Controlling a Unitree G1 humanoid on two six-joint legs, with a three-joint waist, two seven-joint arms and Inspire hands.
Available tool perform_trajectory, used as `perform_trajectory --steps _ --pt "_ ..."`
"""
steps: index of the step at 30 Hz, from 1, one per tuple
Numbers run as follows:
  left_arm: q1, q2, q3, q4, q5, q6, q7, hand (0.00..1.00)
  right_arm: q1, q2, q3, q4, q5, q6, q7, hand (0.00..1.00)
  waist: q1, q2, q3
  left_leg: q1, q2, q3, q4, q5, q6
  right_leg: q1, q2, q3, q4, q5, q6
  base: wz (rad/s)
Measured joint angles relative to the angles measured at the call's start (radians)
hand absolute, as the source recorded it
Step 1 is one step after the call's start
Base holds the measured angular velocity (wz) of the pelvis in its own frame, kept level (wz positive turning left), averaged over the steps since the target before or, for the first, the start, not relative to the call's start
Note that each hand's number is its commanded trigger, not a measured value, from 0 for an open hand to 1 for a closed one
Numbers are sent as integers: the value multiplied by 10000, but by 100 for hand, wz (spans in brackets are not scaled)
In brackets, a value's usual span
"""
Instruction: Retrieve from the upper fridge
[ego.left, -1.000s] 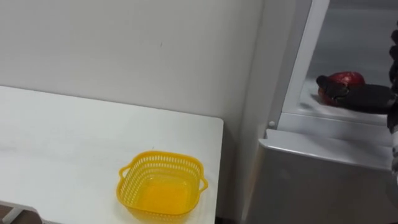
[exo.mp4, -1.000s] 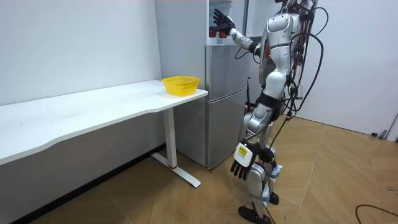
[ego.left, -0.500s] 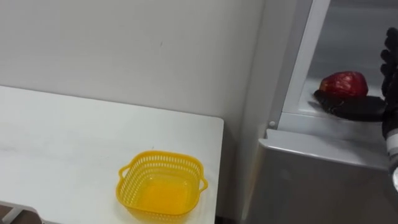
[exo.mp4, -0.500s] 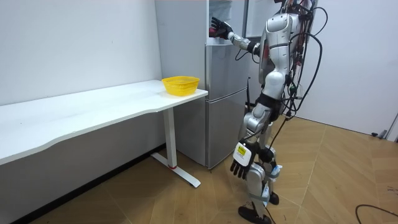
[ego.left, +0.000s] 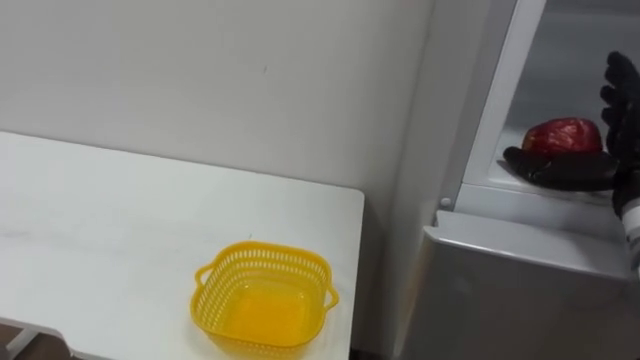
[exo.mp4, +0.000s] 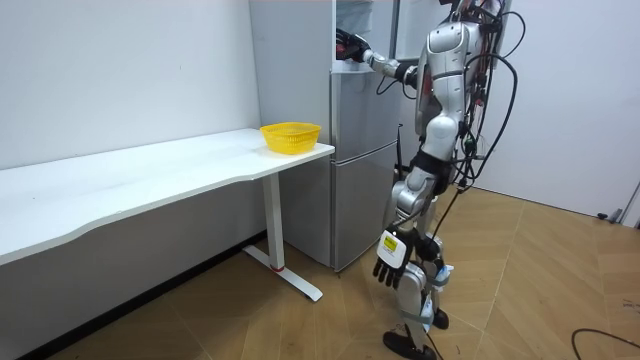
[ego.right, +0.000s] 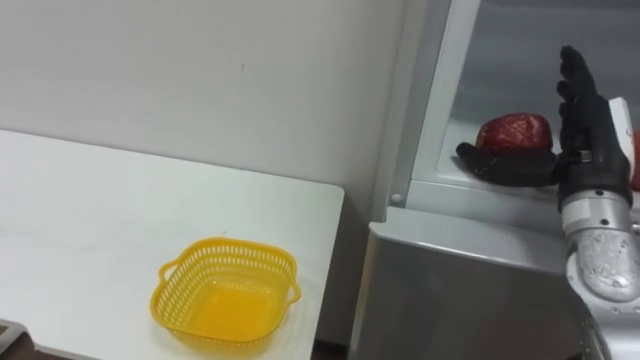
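One red, round, glossy fruit (ego.right: 515, 132) sits on the white shelf (ego.right: 470, 188) of the open upper fridge, and the right hand (ego.right: 588, 140) is in there with it: spread wide, thumb lying along the fruit's front, fingers upright just beside it, nothing grasped yet. It looks firm and light, but smooth enough to roll or slip. Best cupped round its widest part, thumb opposite fingers. The left hand (exo.mp4: 390, 264) hangs slack by the leg. A yellow plastic mesh basket (ego.right: 228, 245) waits on the white table (ego.right: 90, 210).
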Motion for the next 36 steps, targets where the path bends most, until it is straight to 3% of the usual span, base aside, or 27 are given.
perform_trajectory --steps 11,12,13,14,15,18,22,36 --pt "36 13 -9 1 2 224 0 0 -20 -193 17 514 -66 18 551 0 24 -85 36 115 -13 -7 14 3 0 129 -8 -13 3 0 0 0" --pt "33 16 -10 1 3 246 -2 0 -99 -203 24 653 -65 21 694 9 15 -86 40 128 -14 -7 22 3 0 161 -8 -13 3 0 0 0" --pt "41 26 -10 1 1 282 -11 0 -183 -207 63 796 -65 26 795 25 4 -92 53 132 -14 -4 26 2 0 196 -10 -14 1 0 1 0" --pt "42 35 -10 1 1 302 -12 0 -217 -210 75 866 -64 26 843 81 3 -97 50 132 -14 0 35 2 0 203 -12 -14 1 0 1 0" --pt "42 58 -10 1 -3 309 -18 0 -306 -214 88 1016 -51 30 952 100 0 -110 57 127 -12 -3 64 2 0 210 -7 -12 1 -1 1 0" --pt "-7 101 -9 0 -7 320 -167 0 -620 -251 153 1459 26 113 1263 100 -25 -114 55 128 -2 6 83 2 1 206 -5 -5 5 -1 1 0" --pt "-61 116 -1 -2 -6 323 -188 0 -627 -583 383 1699 424 114 1647 100 26 -118 46 133 -1 21 142 0 3 186 9 -4 12 0 0 0" --pt "-161 125 -5 0 -8 379 -165 0 -648 -626 378 1814 419 125 1974 100 56 -107 -5 186 0 36 160 1 2 228 -15 -7 13 1 -2 0"
